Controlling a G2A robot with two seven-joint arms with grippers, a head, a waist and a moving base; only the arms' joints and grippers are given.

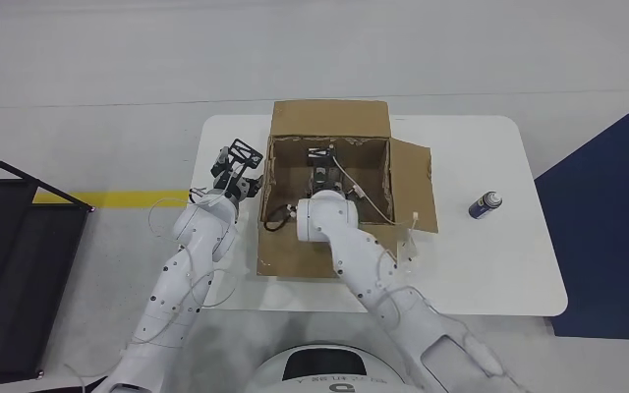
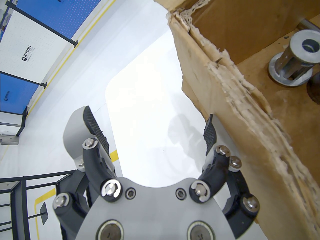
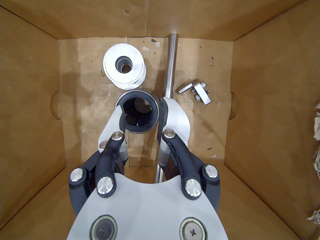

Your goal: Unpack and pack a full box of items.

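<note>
In the open box (image 1: 329,119) mid-desk (image 1: 491,265), the right end effector (image 3: 141,112) is opening at a dark ring (image 3: 139,97) beside a spool (image 3: 124,68), rod (image 3: 171,63) and bracket (image 3: 197,91), while the left end effector (image 2: 150,123) hangs spread apart just outside its wall.

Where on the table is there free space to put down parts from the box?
Widest bare stretch: the table past the box's right flap, around the blue can. The far-right corner beyond the can is bare too. Left of the box is crowded by the left gripper.
</note>
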